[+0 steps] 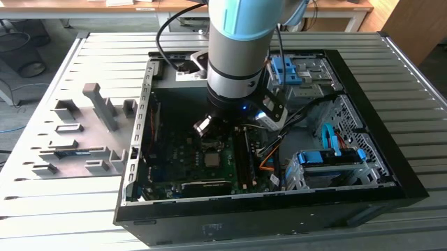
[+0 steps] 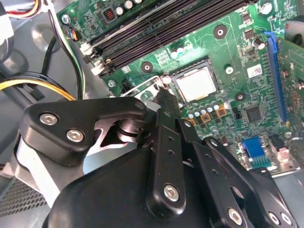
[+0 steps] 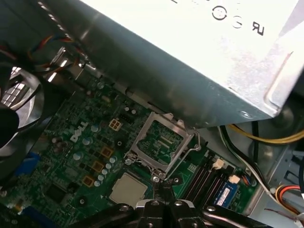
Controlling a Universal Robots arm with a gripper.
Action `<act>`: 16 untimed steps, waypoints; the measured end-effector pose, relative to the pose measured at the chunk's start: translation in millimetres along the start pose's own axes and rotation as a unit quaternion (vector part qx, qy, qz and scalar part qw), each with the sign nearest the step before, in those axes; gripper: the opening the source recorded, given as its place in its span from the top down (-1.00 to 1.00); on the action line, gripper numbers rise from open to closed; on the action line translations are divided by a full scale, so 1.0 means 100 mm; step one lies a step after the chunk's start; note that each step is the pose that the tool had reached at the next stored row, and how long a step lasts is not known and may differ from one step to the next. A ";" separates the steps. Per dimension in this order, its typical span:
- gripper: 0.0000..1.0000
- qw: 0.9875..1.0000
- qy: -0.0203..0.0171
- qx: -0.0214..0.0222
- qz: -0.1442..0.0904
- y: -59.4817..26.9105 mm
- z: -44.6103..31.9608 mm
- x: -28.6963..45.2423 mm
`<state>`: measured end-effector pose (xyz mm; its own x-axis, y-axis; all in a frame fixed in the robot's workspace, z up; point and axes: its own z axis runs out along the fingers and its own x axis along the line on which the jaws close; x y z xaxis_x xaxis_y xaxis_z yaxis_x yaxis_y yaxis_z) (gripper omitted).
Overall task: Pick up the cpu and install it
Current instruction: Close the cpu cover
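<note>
saw the gripper (image 2: 164,97) low over the motherboard (image 2: 228,47), slim fingers pressed together, nothing pinched between. found the fingertips (image 3: 156,190) at the edge of the cpu socket, beside the foot of the tilted-up load plate (image 3: 161,142); could not tell whether touching it. spotted the cpu (image 2: 196,84) just beside the tips, lying flat in its socket, silver face up, apart from the fingers. noted the cpu (image 1: 209,159) in the exterior view just below the gripper. made out long black memory slots (image 2: 161,31) further off, past the socket. marked yellow and black cables (image 2: 33,85) out to one side. took in the open computer case (image 1: 265,214) around everything, resting on a slatted metal table (image 1: 70,209).
</note>
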<state>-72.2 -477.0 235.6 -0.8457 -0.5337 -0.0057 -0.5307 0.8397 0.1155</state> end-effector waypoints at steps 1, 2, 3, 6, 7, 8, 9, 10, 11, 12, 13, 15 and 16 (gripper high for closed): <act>0.80 1.000 0.000 0.000 -0.004 0.000 0.000 0.000; 0.80 1.000 0.001 0.000 -0.008 0.000 0.000 0.000; 0.80 1.000 0.001 0.000 -0.012 0.000 0.000 0.000; 0.80 1.000 0.003 0.000 -0.024 0.000 0.000 0.000; 0.80 1.000 0.003 0.000 -0.027 0.000 0.000 0.000; 0.80 1.000 0.003 0.000 -0.031 0.000 0.000 0.000; 0.80 0.999 0.004 -0.001 -0.034 0.000 0.000 0.000; 0.80 0.999 0.004 -0.001 -0.038 0.000 0.000 0.000; 0.80 0.999 0.004 -0.001 -0.041 0.000 -0.001 0.000; 0.80 0.999 0.003 -0.003 -0.043 0.000 -0.001 0.000; 0.80 0.999 0.002 -0.005 -0.045 0.000 0.000 -0.001; 0.80 0.999 -0.004 -0.013 -0.047 0.000 0.000 0.000; 0.80 0.999 -0.007 -0.019 -0.048 0.000 0.000 0.000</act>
<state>-72.2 -477.0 235.6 -0.7916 -0.6101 -0.0327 -0.6074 0.7800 0.1505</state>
